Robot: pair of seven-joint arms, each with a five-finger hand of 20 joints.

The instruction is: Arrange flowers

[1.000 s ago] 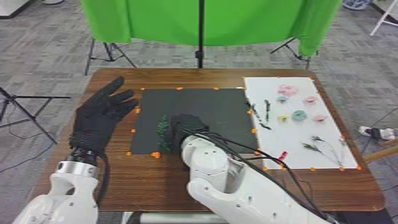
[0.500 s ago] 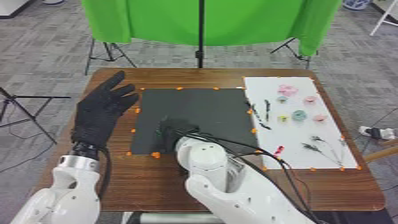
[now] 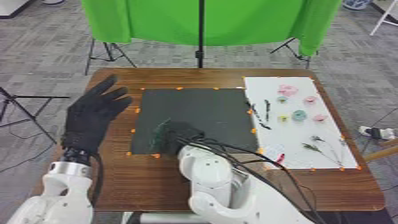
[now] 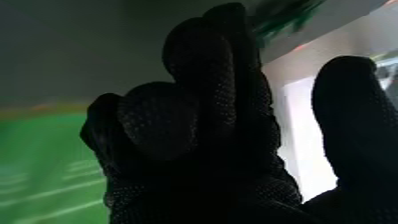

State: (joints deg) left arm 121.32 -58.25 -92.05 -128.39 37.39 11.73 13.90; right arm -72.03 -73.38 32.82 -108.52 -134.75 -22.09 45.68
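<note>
On the table (image 3: 124, 192), the black sheet (image 3: 191, 107) is the landmark; right of it lies the white sheet (image 3: 291, 134). Left of it is the open left hand (image 3: 89, 119). Over its near part, the right hand (image 3: 183, 132) has its thumb apart and fingers partly bent, apparently holding a green sprig. The flowers (image 3: 299, 115) lie right of it; the green sprig (image 3: 161, 133) is over its near left. Placing greenery looks in hand; next, settle that sprig, then fetch a flower.

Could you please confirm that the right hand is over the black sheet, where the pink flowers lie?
The right hand is over the black sheet, but the pink flowers are not: the head view shows them on the white sheet.
</note>
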